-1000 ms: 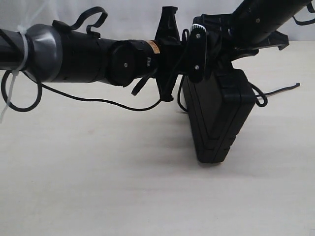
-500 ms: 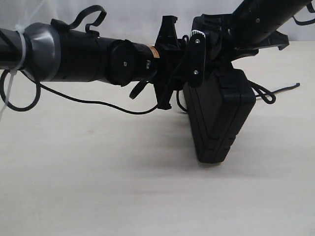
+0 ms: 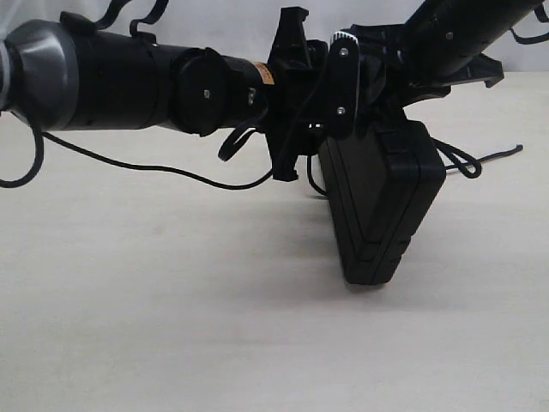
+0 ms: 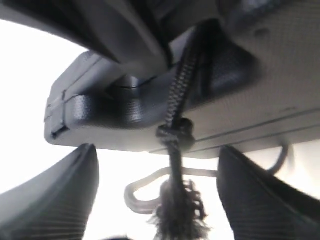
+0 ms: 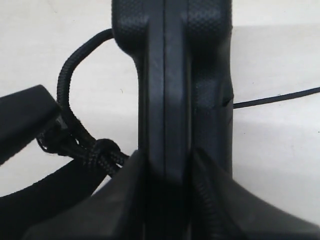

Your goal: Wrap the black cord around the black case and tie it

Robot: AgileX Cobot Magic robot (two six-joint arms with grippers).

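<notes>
My left end effector [image 4: 159,182] stands wide. In its wrist view the two fingers [image 4: 55,200] sit far apart with nothing gripped. The cord [image 4: 181,87] hangs down between them and touches neither. Its knot [image 4: 175,135] sits just under the edge of the case [image 3: 382,202], and its frayed tuft [image 4: 177,220] is below that.

My right end effector [image 5: 167,200] is clamped on the case, one finger on each face, pinching the ribbed edge.

From the exterior view the case is held on edge and tilted. Its top is up under the two arms and its lower corner is down at the surface [image 3: 171,326]; I cannot tell whether that corner touches.

In the right wrist view the cord curves out in a loop beside the case and comes back to a knot close to one finger. In the exterior view, right of the case, a small loop of cord shows, with an end trailing off across the surface.
</notes>
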